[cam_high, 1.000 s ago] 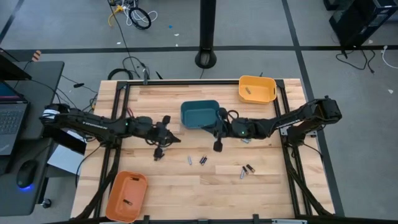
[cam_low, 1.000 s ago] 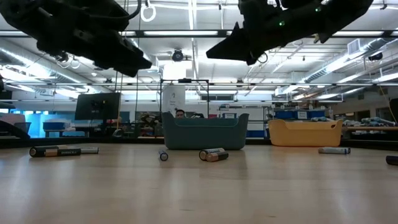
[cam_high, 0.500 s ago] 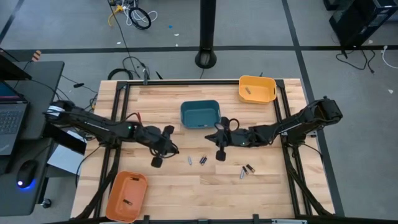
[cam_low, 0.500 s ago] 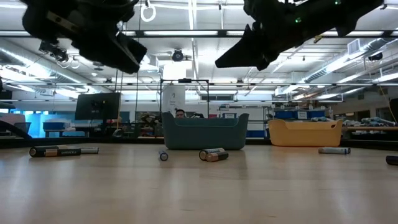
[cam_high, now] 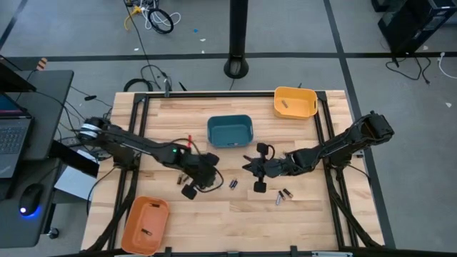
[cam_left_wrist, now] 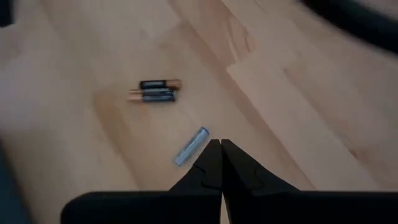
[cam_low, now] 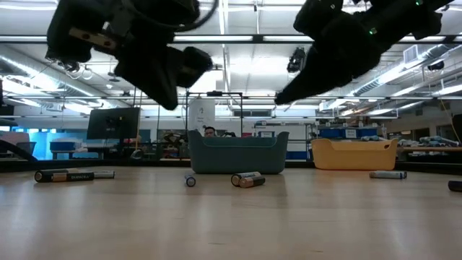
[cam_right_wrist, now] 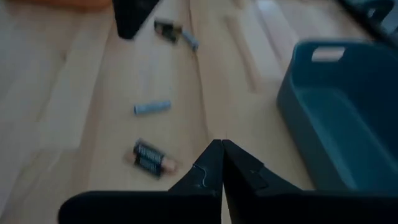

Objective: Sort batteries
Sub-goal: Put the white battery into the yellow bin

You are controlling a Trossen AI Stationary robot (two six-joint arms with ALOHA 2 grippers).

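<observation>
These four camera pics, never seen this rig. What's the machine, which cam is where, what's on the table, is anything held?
Two dark robot arms work at a wooden table, sorting batteries. The high view looks straight down; the low view sits at table-top level; each wrist view looks past that arm's own fingers.

From above, the left gripper and right gripper hang over the middle of the table. Both are shut and hold nothing, as the wrist views show.

Between them lie a silver battery and a dark pair; three more batteries lie nearer the right arm.

Three bins stand around them: a teal bin, a yellow bin with a battery inside, and an orange bin with something small inside.
</observation>
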